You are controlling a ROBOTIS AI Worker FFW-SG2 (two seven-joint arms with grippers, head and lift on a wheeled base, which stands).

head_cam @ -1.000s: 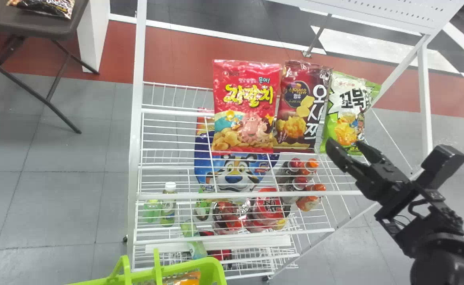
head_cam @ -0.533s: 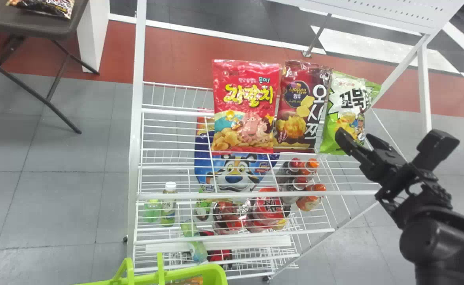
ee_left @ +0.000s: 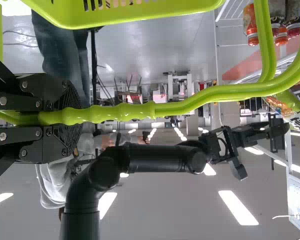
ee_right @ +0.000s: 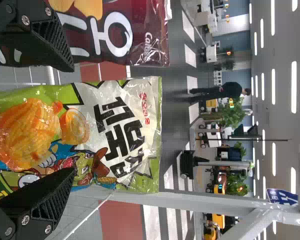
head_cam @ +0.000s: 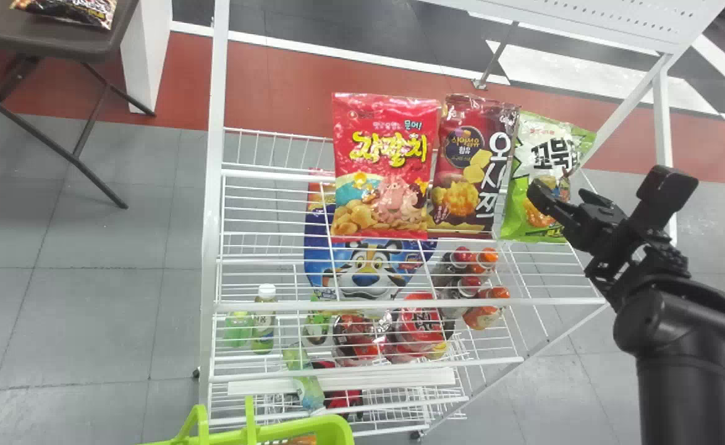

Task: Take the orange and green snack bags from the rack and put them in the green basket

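At frame right, the open right gripper (head_cam: 560, 194) is hovering by the green snack bag (head_cam: 551, 133); the left gripper (ee_left: 74, 117) is clasping the basket handle (ee_left: 190, 105).

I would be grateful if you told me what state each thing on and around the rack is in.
Left gripper: shut on the basket handle.
Right gripper: open.
Green snack bag: upright, ungripped.
Maroon snack bag: upright.
Red snack bag: upright.
Green basket: held, with something orange inside.
White-capped bottle: capped.
Folding table: unfolded.
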